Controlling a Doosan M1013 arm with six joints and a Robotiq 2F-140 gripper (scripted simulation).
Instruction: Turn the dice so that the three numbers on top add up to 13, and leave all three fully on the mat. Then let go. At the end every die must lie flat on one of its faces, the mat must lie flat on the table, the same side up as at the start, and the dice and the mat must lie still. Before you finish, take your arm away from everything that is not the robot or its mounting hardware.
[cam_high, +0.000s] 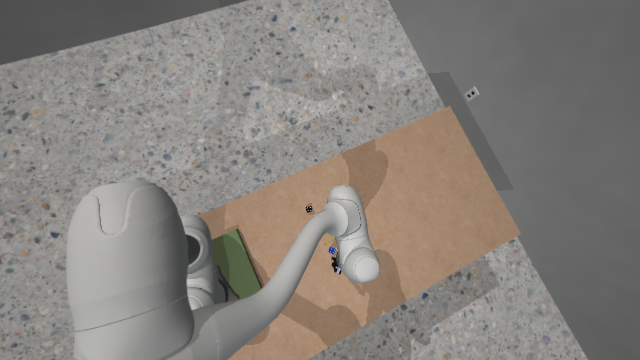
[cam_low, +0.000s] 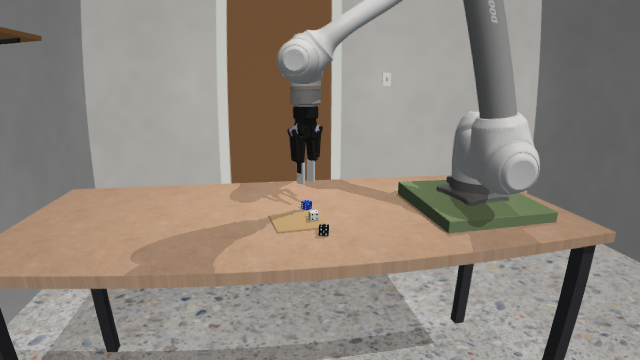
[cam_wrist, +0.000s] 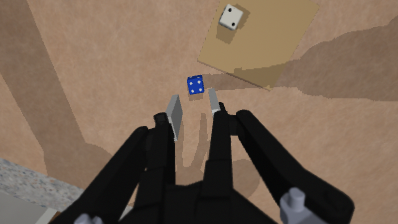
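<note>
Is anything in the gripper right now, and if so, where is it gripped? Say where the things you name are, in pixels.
Nothing is held: the gripper (cam_low: 305, 181) (cam_wrist: 195, 101) hangs above the table, the blue die (cam_low: 306, 205) (cam_wrist: 195, 84) below it.

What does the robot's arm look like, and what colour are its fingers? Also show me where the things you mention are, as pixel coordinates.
The arm (cam_high: 300, 250) (cam_low: 360, 17) is smooth and pale grey-white, with rounded joints and pale letters down one thick part. The gripper (cam_low: 305, 177) (cam_wrist: 195, 101) is mostly black, and its fingers end in flat grey pads (cam_low: 311, 171) (cam_wrist: 174, 117).
</note>
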